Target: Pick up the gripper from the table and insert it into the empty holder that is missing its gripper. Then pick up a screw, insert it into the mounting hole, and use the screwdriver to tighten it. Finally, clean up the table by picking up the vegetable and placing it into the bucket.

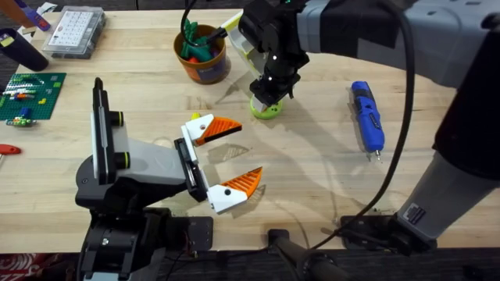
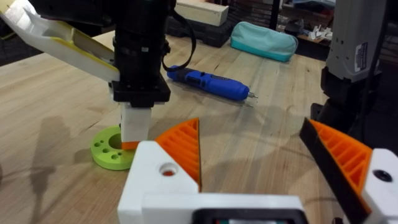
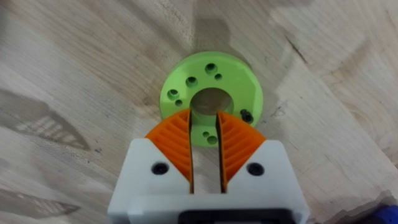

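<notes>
The right gripper [image 3: 205, 152], fingers nearly together, hangs directly above the green disc [image 3: 211, 93]; the left gripper [image 1: 226, 160] waits, spread wide.

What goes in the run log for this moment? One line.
right tool: nearly shut over green disc | left tool: open, idle | screwdriver: on table | bucket: holds vegetable

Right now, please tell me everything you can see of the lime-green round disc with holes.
The lime-green round disc looks like plastic, with a large central hole and several small holes around it. It lies flat on the wooden table, left of the blue screwdriver. The right gripper, nearly shut, hangs directly over its rim; contact is unclear.
</notes>
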Tool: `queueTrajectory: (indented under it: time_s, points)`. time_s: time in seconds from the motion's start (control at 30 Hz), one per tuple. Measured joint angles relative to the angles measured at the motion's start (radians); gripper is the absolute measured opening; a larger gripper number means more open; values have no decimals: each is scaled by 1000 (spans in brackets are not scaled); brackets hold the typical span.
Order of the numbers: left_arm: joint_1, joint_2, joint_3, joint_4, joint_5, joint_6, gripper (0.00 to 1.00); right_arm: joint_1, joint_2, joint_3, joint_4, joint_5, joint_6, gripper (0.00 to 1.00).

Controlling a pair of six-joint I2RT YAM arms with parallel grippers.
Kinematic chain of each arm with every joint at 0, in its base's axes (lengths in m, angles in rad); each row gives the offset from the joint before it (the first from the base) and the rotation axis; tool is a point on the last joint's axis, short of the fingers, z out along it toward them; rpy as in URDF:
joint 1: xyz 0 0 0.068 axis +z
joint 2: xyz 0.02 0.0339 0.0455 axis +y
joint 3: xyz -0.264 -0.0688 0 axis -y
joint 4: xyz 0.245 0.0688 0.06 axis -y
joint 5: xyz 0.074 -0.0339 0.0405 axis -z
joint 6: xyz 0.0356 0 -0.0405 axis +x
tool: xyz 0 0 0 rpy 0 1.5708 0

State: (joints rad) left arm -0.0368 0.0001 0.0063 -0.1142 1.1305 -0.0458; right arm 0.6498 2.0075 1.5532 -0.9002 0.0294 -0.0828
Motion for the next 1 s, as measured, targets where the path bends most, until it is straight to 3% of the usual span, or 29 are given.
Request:
queueTrajectory:
  time_s: [0.33, 0.8, 1.0]
  points:
    - [0, 0, 0, 2, 0, 0, 990, 0, -3, 12, -27, 2, 0, 215]
    - [0, 0, 0, 2, 0, 0, 990, -53, -6, 240, -220, 27, 0, 215]
    - [0, 0, 0, 2, 0, 0, 990, -70, -8, 274, -250, 30, 0, 215]
